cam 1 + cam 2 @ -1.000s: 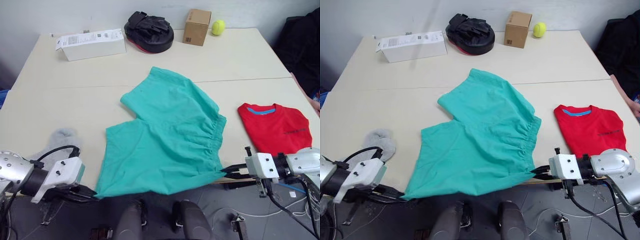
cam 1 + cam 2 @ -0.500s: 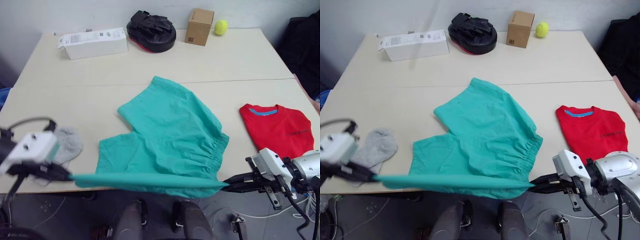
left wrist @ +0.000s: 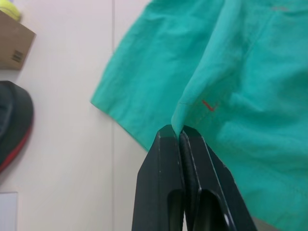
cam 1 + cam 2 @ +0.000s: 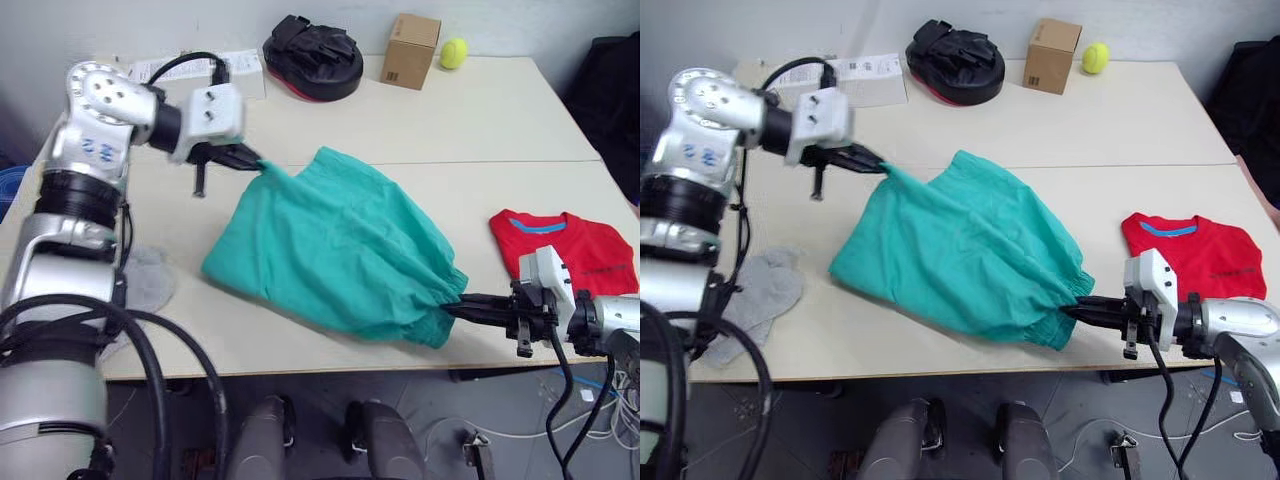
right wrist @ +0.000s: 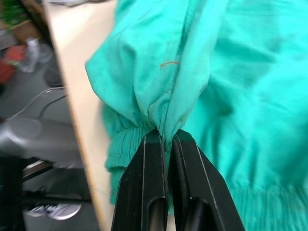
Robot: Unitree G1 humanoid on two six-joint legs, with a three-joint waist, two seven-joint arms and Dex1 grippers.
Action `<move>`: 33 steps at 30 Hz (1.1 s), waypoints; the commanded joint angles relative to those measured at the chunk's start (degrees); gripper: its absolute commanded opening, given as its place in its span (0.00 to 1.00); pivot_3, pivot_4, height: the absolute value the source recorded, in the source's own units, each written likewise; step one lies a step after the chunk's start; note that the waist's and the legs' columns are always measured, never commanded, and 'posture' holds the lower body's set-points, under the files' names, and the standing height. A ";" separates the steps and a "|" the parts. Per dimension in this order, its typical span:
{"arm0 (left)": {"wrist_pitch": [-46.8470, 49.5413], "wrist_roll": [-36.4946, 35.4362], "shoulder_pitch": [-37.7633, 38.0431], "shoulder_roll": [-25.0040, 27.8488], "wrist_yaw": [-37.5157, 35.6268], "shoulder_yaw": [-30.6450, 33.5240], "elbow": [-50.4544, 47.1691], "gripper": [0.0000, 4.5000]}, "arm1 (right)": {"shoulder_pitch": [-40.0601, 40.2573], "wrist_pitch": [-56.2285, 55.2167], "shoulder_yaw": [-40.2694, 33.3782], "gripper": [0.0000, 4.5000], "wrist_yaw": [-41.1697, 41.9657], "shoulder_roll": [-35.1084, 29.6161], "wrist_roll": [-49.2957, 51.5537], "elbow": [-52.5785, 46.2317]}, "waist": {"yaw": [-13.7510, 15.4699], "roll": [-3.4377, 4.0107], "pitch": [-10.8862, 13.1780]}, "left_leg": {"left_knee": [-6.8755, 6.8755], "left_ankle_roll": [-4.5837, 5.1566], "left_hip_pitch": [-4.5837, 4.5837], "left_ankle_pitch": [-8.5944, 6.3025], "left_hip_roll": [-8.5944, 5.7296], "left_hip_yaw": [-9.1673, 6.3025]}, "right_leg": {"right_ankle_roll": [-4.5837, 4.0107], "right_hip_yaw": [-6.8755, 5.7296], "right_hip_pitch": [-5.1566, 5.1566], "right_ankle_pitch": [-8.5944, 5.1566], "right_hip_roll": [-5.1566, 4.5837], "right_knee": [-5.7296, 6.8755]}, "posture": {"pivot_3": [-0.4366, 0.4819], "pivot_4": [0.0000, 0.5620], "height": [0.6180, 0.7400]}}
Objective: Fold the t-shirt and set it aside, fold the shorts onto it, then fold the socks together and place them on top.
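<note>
The shorts (image 4: 335,245) lie folded over at table (image 4: 500,120) centre, both ends pinched. The left gripper (image 4: 255,163), at about 10 o'clock of the cloth, has its fingers pressed together on a raised corner. The right gripper (image 4: 458,307), at about 4 o'clock by the near edge, is clamped on the bunched waistband corner. The t-shirt (image 4: 565,250) lies folded at 3 o'clock, apart from the shorts. The socks (image 4: 755,300) lie at 9 o'clock near the table's left edge.
</note>
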 commanded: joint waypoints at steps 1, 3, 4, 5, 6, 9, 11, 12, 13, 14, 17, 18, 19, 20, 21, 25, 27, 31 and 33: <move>-6.00 2.33 -5.45 -3.27 7.91 2.11 7.03 0.01 | -0.58 0.59 -3.81 0.00 -3.06 1.16 -0.46 -0.30 | -0.06 -0.04 0.02 | 0.02 0.00 0.00 0.00 0.01 0.00 | 0.01 0.00 0.00 0.01 -0.06 0.00 | 0.48 0.27 1.00; -8.34 3.85 -7.68 -5.66 13.29 2.50 10.59 0.01 | -1.14 0.78 -4.29 0.00 -5.05 1.98 -1.50 0.19 | -0.14 -0.05 0.03 | 0.03 0.01 -0.03 -0.01 0.00 -0.02 | 0.01 -0.03 -0.02 0.01 -0.30 0.01 | 0.48 0.27 1.00; -9.40 4.69 -8.66 -6.76 16.08 2.54 12.11 0.01 | -1.43 0.96 -4.48 0.00 -6.07 2.39 -1.94 0.41 | -0.24 -0.05 0.03 | 0.03 0.01 -0.05 -0.01 -0.01 -0.03 | 0.01 -0.05 -0.03 0.01 -0.34 0.02 | 0.48 0.27 1.00; -10.30 5.65 -9.47 -7.72 18.77 2.43 13.35 0.01 | -1.65 1.11 -4.63 0.00 -6.88 2.72 -2.22 0.55 | -0.36 -0.06 0.03 | 0.04 0.02 -0.05 -0.01 -0.01 -0.03 | 0.02 -0.06 -0.03 0.01 -0.35 0.02 | 0.48 0.27 1.00; -11.18 6.68 -10.21 -8.72 21.53 2.22 14.49 0.01 | -1.87 1.16 -4.85 0.00 -7.80 3.13 -2.48 0.60 | -0.47 -0.06 0.03 | 0.04 0.03 -0.05 -0.01 -0.02 -0.04 | 0.02 -0.08 -0.03 0.01 -0.36 0.03 | 0.48 0.27 1.00; -13.79 9.90 -12.17 -11.48 30.67 1.49 17.04 0.01 | -3.02 2.43 -5.49 0.00 -11.32 4.31 -3.05 0.96 | -0.59 -0.07 0.04 | 0.03 0.04 -0.05 -0.02 -0.04 -0.08 | 0.04 -0.10 -0.02 0.02 -0.39 0.05 | 0.48 0.27 1.00; -14.42 12.00 -13.43 -13.17 36.90 1.25 18.37 0.01 | -3.56 3.47 -5.79 0.00 -13.18 4.68 -3.42 1.22 | -0.63 -0.07 0.04 | 0.03 0.05 -0.06 -0.03 -0.07 -0.08 | 0.05 -0.10 -0.03 0.02 -0.43 0.06 | 0.48 0.27 1.00; -14.53 13.00 -13.87 -13.87 39.18 1.04 18.94 0.01 | -3.61 3.44 -5.71 0.00 -13.80 4.66 -4.01 1.37 | -0.63 -0.08 0.05 | 0.03 0.06 -0.07 -0.03 -0.08 -0.08 | 0.05 -0.11 -0.04 0.03 -0.44 0.05 | 0.48 0.27 1.00; -14.79 14.45 -14.16 -14.55 41.60 0.43 19.45 0.01 | -3.58 3.22 -5.55 0.00 -14.29 4.63 -4.77 1.54 | -0.63 -0.08 0.05 | 0.04 0.06 -0.09 -0.03 -0.08 -0.08 | 0.05 -0.11 -0.05 0.03 -0.45 0.05 | 0.48 0.27 1.00; -14.75 15.81 -14.23 -15.20 43.31 -0.27 19.97 0.01 | -3.59 3.16 -5.27 0.00 -14.87 4.58 -5.56 1.81 | -0.64 -0.08 0.05 | 0.04 0.07 -0.09 -0.04 -0.10 -0.08 | 0.07 -0.11 -0.05 0.04 -0.45 0.06 | 0.48 0.27 1.00; -12.88 17.99 -13.34 -17.09 44.96 -0.97 21.31 0.01 | -4.19 3.15 -4.51 0.00 -16.84 5.05 -7.54 2.62 | -0.67 -0.08 0.05 | 0.03 0.08 -0.09 -0.04 -0.10 -0.08 | 0.08 -0.12 -0.05 0.04 -0.44 0.06 | 0.48 0.27 1.00; -12.34 18.70 -12.73 -17.56 44.91 -1.24 21.62 0.01 | -4.44 3.18 -4.32 0.00 -17.12 5.30 -7.83 2.69 | -0.68 -0.08 0.04 | 0.03 0.08 -0.09 -0.04 -0.10 -0.08 | 0.08 -0.13 -0.05 0.04 -0.42 0.06 | 0.48 0.27 1.00; -12.16 19.37 -12.05 -17.89 44.70 -1.57 21.85 0.01 | -4.66 3.24 -4.13 0.00 -17.24 5.53 -8.07 2.69 | -0.72 -0.08 0.04 | 0.04 0.08 -0.09 -0.04 -0.11 -0.06 | 0.09 -0.13 -0.05 0.04 -0.41 0.06 | 0.48 0.27 1.00; -11.55 19.84 -11.29 -18.18 44.17 -1.81 22.12 0.01 | -4.89 3.37 -3.88 0.00 -17.34 5.74 -8.30 2.50 | -0.72 -0.08 0.04 | 0.04 0.08 -0.10 -0.04 -0.11 -0.04 | 0.09 -0.12 -0.08 0.04 -0.39 0.06 | 0.48 0.27 1.00; -11.03 20.16 -10.59 -18.40 43.67 -1.92 22.31 0.01 | -5.10 3.49 -3.61 0.00 -17.42 5.90 -8.57 2.29 | -0.76 -0.07 0.04 | 0.04 0.08 -0.09 -0.04 -0.10 -0.04 | 0.09 -0.12 -0.08 0.04 -0.38 0.06 | 0.48 0.27 1.00; -9.37 21.06 -8.30 -18.89 43.82 -1.82 22.54 0.05 | -6.05 3.44 -2.19 0.00 -17.42 6.34 -9.74 1.64 | -0.84 -0.08 0.04 | 0.04 0.07 -0.10 -0.03 -0.08 -0.03 | 0.09 -0.11 -0.12 0.04 -0.38 0.11 | 0.48 0.27 1.00; -8.70 21.39 -7.93 -19.00 44.51 -1.66 22.58 0.15 | -6.76 3.62 -1.76 0.00 -17.47 6.58 -10.01 1.74 | -0.76 -0.08 0.04 | 0.04 0.06 -0.11 -0.03 -0.08 -0.04 | 0.08 -0.12 -0.13 0.04 -0.37 0.12 | 0.48 0.27 1.00; -7.83 21.36 -8.08 -18.64 46.08 -0.84 22.68 0.43 | -7.63 3.02 -0.88 0.00 -16.62 6.19 -11.93 2.65 | -0.77 -0.08 0.04 | 0.08 0.06 -0.15 -0.03 -0.10 -0.04 | 0.09 -0.12 -0.13 0.04 -0.39 0.12 | 0.48 0.27 1.00; -7.47 21.00 -8.36 -17.69 46.97 -0.03 22.67 0.58 | -7.81 3.78 -1.12 0.06 -16.14 5.87 -12.05 3.44 | -0.68 -0.08 0.04 | 0.09 0.06 -0.15 -0.03 -0.10 -0.05 | 0.09 -0.13 -0.13 0.04 -0.40 0.12 | 0.48 0.27 1.00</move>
